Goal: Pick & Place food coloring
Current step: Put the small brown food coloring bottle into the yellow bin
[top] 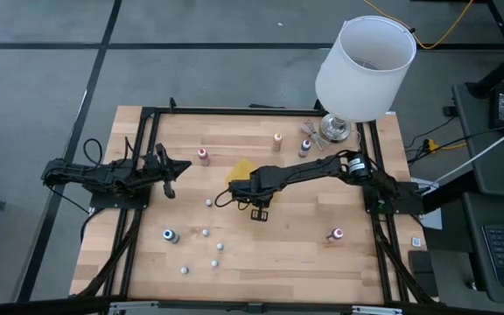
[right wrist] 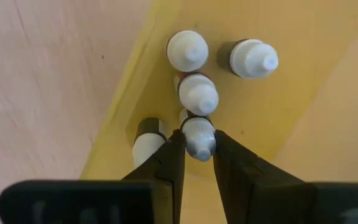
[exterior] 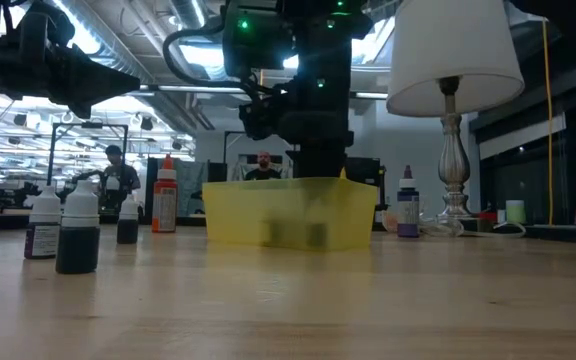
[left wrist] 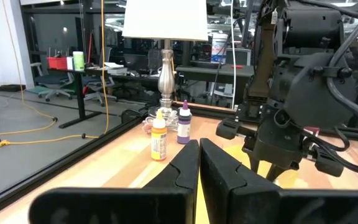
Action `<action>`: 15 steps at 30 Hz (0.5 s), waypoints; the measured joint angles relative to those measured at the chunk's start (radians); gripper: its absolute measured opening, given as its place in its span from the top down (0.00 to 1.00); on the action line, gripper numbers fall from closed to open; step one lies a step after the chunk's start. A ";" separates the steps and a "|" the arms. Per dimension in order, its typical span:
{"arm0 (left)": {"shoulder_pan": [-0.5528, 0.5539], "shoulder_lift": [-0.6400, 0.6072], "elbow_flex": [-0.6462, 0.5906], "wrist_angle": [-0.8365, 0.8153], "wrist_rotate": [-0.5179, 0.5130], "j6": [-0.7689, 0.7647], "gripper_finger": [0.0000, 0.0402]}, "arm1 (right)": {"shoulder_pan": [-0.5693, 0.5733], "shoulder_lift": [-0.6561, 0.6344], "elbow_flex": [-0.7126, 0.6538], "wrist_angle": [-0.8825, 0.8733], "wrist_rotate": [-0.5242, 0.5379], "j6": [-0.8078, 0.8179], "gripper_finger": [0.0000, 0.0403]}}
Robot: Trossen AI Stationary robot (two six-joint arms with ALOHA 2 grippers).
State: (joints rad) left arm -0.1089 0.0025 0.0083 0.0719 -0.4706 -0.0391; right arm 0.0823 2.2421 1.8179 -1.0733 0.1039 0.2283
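The yellow tray (top: pixel 239 168) lies at mid-table; it also shows in the low view (exterior: pixel 290 213). My right gripper (right wrist: pixel 199 146) points down into it and is shut on a tiny dropper bottle (right wrist: pixel 198 137) with a whitish cap. Several more small white-capped bottles (right wrist: pixel 197 93) stand upright on the tray floor beside it. Other small bottles stand on the table: a red-capped one (top: pixel 203 156), an orange one (top: pixel 277 140) and a blue one (top: pixel 170 234). My left gripper (top: pixel 169 171) hovers shut and empty at the left of the table. My right gripper pinches the small bottle just below its cap (right wrist: pixel 199 148) between its two fingers. The fingers come from above and point down. The bottle stands upright between them, cap up, inside the tray. Whether its base rests on the tray floor, I cannot tell.
A lamp with a white shade (top: pixel 361 61) stands at the far right corner, with a purple bottle (top: pixel 306 147) near its base. A pink-capped bottle (top: pixel 337 234) stands near right. Several white-capped bottles (top: pixel 215 254) stand scattered at near left. People show in the room behind (exterior: pixel 263 165).
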 joint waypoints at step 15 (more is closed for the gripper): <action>0.000 0.000 0.000 0.000 0.000 0.000 0.98 | -0.008 -0.009 -0.002 -0.006 0.000 0.003 0.66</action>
State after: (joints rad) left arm -0.1089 0.0025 0.0083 0.0719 -0.4704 -0.0391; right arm 0.0742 2.2330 1.8156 -1.0789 0.1036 0.2314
